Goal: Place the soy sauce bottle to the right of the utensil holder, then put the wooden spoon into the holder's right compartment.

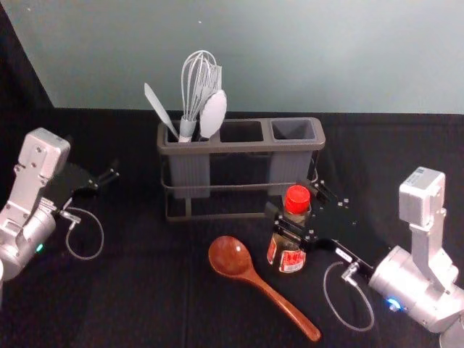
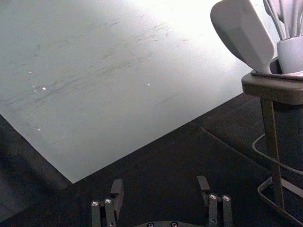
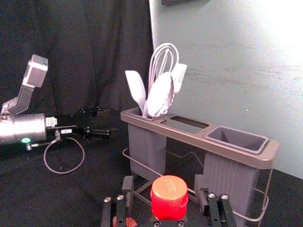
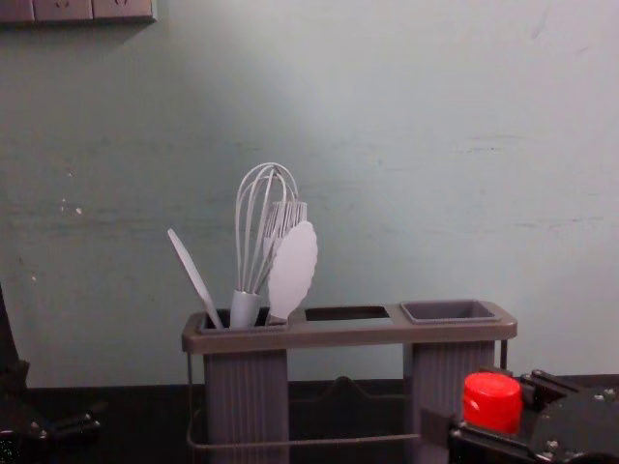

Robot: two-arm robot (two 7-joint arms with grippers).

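Observation:
In the head view, my right gripper (image 1: 288, 209) is around the soy sauce bottle (image 1: 292, 259), closing on its body below the red cap. The bottle looks upright, in front of the right part of the utensil holder (image 1: 239, 147). In the right wrist view, the red cap (image 3: 169, 197) rises between the fingertips of my right gripper (image 3: 164, 189). The wooden spoon (image 1: 230, 257) lies on the table left of the bottle, its handle slanting toward the front right. Parked at the left, my left gripper (image 1: 112, 174) shows apart fingers in the left wrist view, my left gripper (image 2: 160, 184) holding nothing.
White utensils (image 1: 199, 90), including a whisk, stand in the holder's left compartment. The right compartment (image 1: 293, 130) is empty. A pale wall (image 1: 348, 54) rises behind the dark table (image 1: 130, 304). The spoon's handle extends below my right gripper in the head view.

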